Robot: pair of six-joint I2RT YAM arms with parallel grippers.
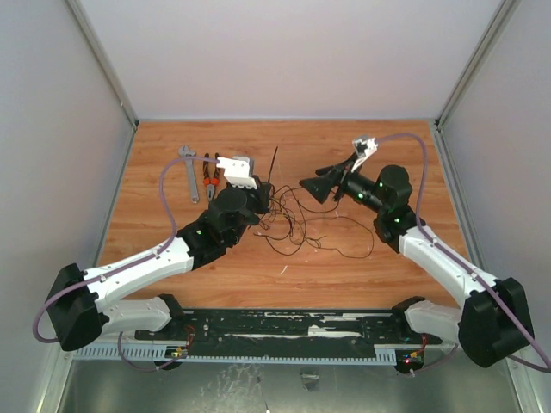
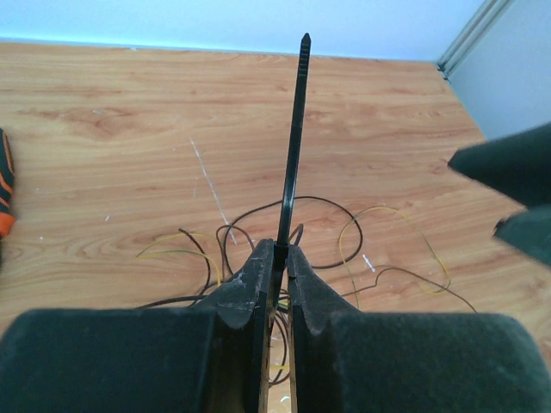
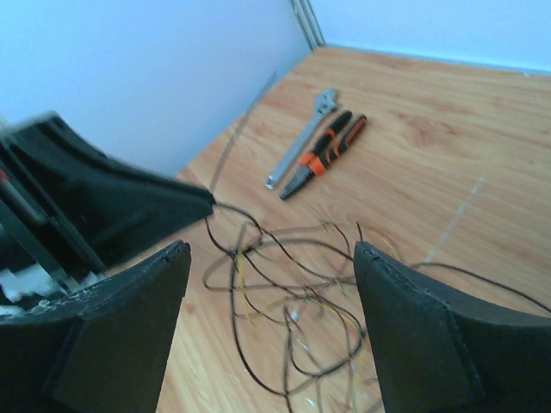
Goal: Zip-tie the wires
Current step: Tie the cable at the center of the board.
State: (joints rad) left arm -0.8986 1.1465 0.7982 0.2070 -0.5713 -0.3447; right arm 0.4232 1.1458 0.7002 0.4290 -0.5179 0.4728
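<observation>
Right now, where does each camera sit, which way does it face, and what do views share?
Top external: above and behind the robot, looking down on the table; left arm and right arm show.
Left wrist: on the left arm, facing the far wall; its shut jaws hold the zip tie.
Right wrist: on the right arm, facing left toward pliers and wrench; its open jaws show.
Shared: both wrist views show the wires and the other arm's jaws.

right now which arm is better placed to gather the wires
Right, I'd say. The right gripper is open and faces the wires, and the tangle shows between its fingers in its wrist view. The left gripper is shut on the zip tie, so it isn't free.
</observation>
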